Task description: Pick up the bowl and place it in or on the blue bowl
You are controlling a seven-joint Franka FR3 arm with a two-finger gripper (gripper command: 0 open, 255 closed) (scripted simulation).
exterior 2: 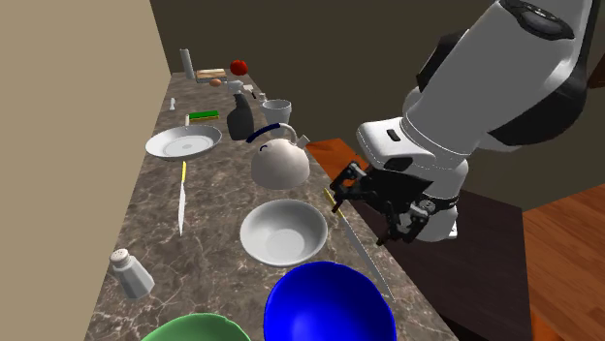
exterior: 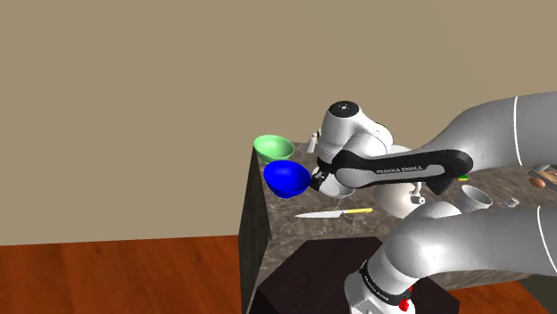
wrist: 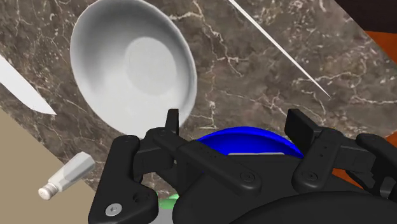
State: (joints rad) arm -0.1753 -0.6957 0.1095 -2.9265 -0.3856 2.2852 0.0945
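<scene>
Item: white bowl, on worktop, ungrasped. Blue bowl sits just beside it, at its 5 o'clock in the second exterior view. My pincer: released, empty, hovering near. Step: approach. Next, I judge: straddle the white rim, descend, clench.

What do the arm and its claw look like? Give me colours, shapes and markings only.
The arm is made of rounded, glossy white segments with dark joints. One black section carries pale lettering reading FRANKA EMIKA. The claw is all black and blocky, with two flat fingers and visible screw heads.
</scene>
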